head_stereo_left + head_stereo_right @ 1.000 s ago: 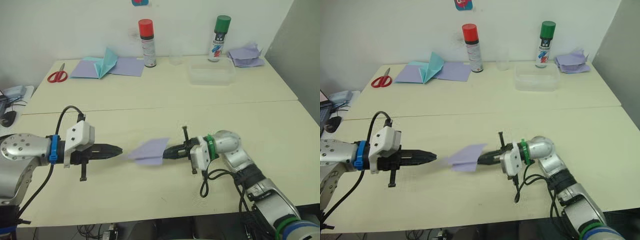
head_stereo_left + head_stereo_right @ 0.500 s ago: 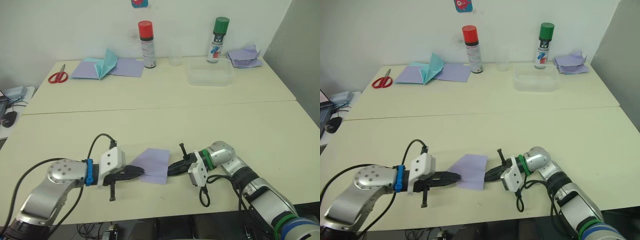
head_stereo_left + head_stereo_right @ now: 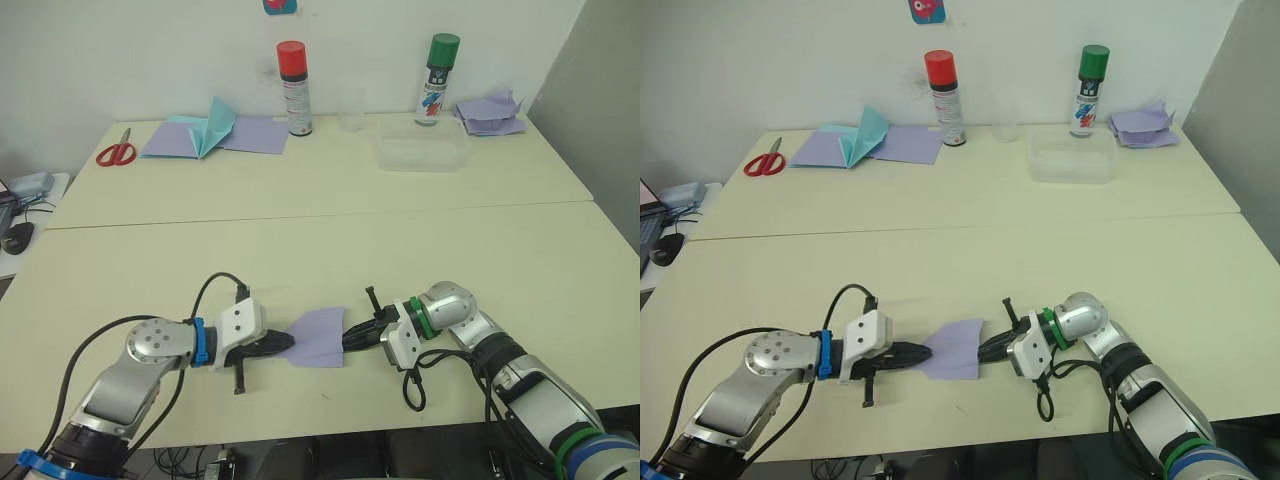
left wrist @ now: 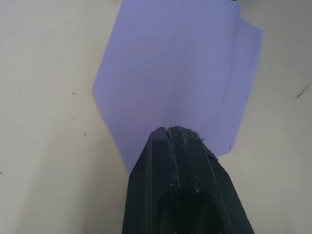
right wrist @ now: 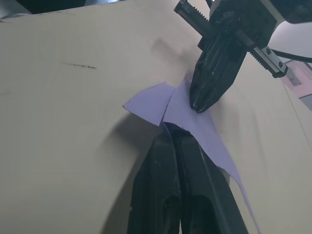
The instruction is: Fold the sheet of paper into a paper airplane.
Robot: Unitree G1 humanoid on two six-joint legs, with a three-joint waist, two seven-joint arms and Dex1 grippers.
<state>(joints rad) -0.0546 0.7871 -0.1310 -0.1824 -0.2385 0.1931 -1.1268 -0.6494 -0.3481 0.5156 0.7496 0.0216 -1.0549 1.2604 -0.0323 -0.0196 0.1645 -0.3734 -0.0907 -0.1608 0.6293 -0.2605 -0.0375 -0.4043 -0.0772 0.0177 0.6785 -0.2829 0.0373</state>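
The cream table (image 3: pixel 560 260) carries scissors (image 3: pixel 116 152), two spray cans (image 3: pixel 293 88), a clear tub (image 3: pixel 421 146) and the lavender sheet of paper (image 3: pixel 318 337).

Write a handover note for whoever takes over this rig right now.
Left gripper: jaws shut on the left edge of the partly folded pale lavender sheet of paper.
Right gripper: jaws shut on its right edge.
The sheet sits low at the front of the cream table.
Done: some folds are in.
Left: it is no pointed dart with wings yet; the shaping folds remain.
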